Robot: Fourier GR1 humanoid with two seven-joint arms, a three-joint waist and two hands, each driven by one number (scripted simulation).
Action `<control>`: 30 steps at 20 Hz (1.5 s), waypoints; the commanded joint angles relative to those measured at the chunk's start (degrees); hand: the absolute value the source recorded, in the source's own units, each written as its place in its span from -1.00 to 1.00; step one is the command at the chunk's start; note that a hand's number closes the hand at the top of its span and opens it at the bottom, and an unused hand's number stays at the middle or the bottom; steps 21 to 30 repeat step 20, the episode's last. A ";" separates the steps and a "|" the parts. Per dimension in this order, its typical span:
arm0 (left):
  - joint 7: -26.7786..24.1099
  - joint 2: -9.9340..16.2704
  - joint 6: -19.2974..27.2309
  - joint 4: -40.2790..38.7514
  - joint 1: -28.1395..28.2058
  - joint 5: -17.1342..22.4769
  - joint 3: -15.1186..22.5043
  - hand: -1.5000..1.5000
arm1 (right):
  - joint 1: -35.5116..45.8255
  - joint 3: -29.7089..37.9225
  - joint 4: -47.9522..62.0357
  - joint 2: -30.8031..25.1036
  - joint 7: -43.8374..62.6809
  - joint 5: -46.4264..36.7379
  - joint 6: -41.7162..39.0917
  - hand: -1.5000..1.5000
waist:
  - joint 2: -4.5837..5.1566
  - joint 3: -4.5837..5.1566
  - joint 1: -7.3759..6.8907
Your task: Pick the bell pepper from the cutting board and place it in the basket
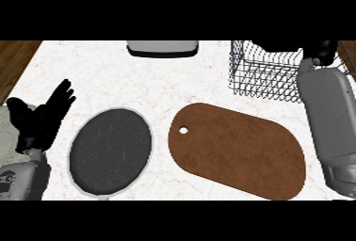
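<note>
1. The board (236, 150) lies at the middle right of the counter (104, 70), its long axis running from far left to near right. Its whole brown face is exposed and no pepper is seen on it.
2. The pepper is not visible anywhere. It is judged to be either hidden by the right hand (319, 51) or already inside the basket (264, 70); which of the two cannot be told.
3. The basket, of wire, stands at the far right of the counter, just beyond the board's far end.
4. The right forearm (330, 113) is stretched along the right edge, from near to far, and the right hand is seen at the basket's far right corner, over or just past its rim. Only a small dark part of the hand is shown; whether it is released, clenched or grasping cannot be told.
5. The left hand (45, 115) is held released and upright at the left edge, at rest, well apart from board and basket.
6. A dark pan (111, 153) lies between the left hand and the board, touched by neither hand.
7. The relation that matters: the right hand is by far the nearer to the basket. If the pepper is held, the remaining move is judged to be a release over the basket's opening, inside the rim rather than beyond it.
</note>
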State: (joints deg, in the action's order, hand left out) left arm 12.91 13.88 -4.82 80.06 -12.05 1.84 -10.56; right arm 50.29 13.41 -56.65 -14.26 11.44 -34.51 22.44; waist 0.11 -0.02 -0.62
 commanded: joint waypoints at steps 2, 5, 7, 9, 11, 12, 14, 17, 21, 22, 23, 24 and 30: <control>-0.13 0.58 -0.21 -1.26 -0.28 0.16 -0.74 0.00 | 0.49 7.39 -4.38 -1.00 1.72 7.36 2.37 -1.00 | -0.16 0.00 0.90; 2.04 1.79 -0.55 -0.25 -1.35 1.76 -2.32 0.00 | -0.59 13.20 -5.53 -5.26 2.50 12.29 1.33 -1.00 | -0.27 -0.02 1.16; 0.38 -0.27 0.23 0.36 0.56 -0.50 0.35 0.00 | -3.68 16.80 -6.58 -7.36 0.75 17.81 -2.53 -1.00 | -0.32 -0.05 1.42; -0.49 0.68 0.57 -2.64 -1.74 -0.19 -1.32 0.00 | -7.77 19.21 -8.61 -11.01 -0.37 21.23 -7.18 -1.00 | -0.24 -0.02 2.11; -4.63 1.55 -1.29 -3.80 1.95 0.49 -2.57 0.00 | -11.59 20.49 -10.36 -13.83 -0.72 24.82 -13.41 -1.00 | -0.26 0.01 1.61; 0.95 0.57 -0.48 1.79 1.28 0.79 -0.88 0.00 | -13.63 21.97 -9.47 -15.11 -1.88 27.54 -17.08 -1.00 | -0.39 -0.06 1.34; -1.19 -1.74 1.52 1.26 2.88 -1.22 0.59 0.00 | -18.27 23.70 -9.20 -17.73 -3.37 29.63 -21.63 -1.00 | -0.31 -0.03 1.49; -1.55 0.37 0.94 -0.90 0.54 -1.05 -1.03 0.00 | -22.20 25.19 -8.08 -21.36 -4.78 32.87 -28.83 -1.00 | -0.17 0.00 1.43; -3.92 -0.49 0.45 -2.17 1.99 -0.91 -0.86 0.00 | -23.84 27.35 -2.11 -26.79 -8.90 35.24 -35.34 -1.00 | -0.06 0.00 0.96; -3.92 -0.49 0.45 -2.17 1.99 -0.91 -0.86 0.00 | -23.84 27.35 -2.11 -26.79 -8.90 35.24 -35.34 -1.00 | -0.06 0.00 0.96; -3.92 -0.49 0.45 -2.17 1.99 -0.91 -0.86 0.00 | -23.84 27.35 -2.11 -26.79 -8.90 35.24 -35.34 -1.00 | -0.06 0.00 0.96; -3.92 -0.49 0.45 -2.17 1.99 -0.91 -0.86 0.00 | -23.84 27.35 -2.11 -26.79 -8.90 35.24 -35.34 -1.00 | -0.06 0.00 0.96; -3.92 -0.49 0.45 -2.17 1.99 -0.91 -0.86 0.00 | -23.84 27.35 -2.11 -26.79 -8.90 35.24 -35.34 -1.00 | -0.06 0.00 0.96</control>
